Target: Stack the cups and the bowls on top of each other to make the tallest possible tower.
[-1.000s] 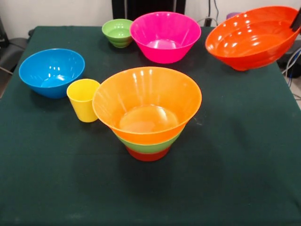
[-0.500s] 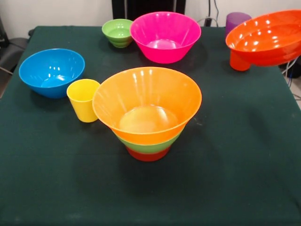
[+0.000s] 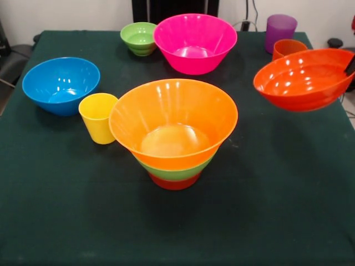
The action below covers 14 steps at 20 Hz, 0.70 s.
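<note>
Tower (image 3: pixel 173 133) first, as the biggest thing on the counter (image 3: pixel 66 210): it stands near the middle exactly as it did a second ago, three bowls deep, with the large yellow-orange bowl on the medium green one on the small red-orange base. What has changed is the shallow orange bowl (image 3: pixel 302 80). Half a second ago it rode higher at the right edge, in front of the orange cup; now it hangs lower and further in over the counter, tilted and clear of the cloth. That has uncovered the purple cup (image 3: pixel 280 30) and the orange cup (image 3: pixel 287 47) by the far right corner. I judge the bowl is on its way to the tower, though well apart from it yet. Only a dark sliver of my gripper (image 3: pixel 350 65) shows, at the bowl's right rim; since the bowl hangs in the air, I take it to be clamped on that rim.
</note>
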Each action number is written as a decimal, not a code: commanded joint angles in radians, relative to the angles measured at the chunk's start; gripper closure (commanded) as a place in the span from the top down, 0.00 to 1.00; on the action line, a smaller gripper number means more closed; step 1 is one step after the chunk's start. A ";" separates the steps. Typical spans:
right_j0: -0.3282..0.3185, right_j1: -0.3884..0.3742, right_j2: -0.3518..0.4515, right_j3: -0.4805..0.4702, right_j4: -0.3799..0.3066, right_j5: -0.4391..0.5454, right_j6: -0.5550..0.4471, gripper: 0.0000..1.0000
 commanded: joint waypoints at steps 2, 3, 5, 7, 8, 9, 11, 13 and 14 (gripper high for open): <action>-0.021 0.108 0.052 0.106 -0.032 -0.172 0.162 0.00; -0.018 0.117 0.048 0.106 -0.030 -0.181 0.168 0.00; -0.006 0.131 0.038 0.103 -0.024 -0.189 0.184 0.00; 0.012 0.141 0.021 0.096 -0.017 -0.177 0.203 0.00; 0.019 0.146 0.013 0.088 -0.014 -0.167 0.208 0.00; 0.022 0.152 0.011 0.083 -0.008 -0.164 0.211 0.00; 0.025 0.166 0.011 0.086 -0.001 -0.186 0.214 0.00; 0.023 0.185 0.013 0.086 0.002 -0.217 0.211 0.00; 0.024 0.187 0.010 0.087 0.003 -0.222 0.209 0.00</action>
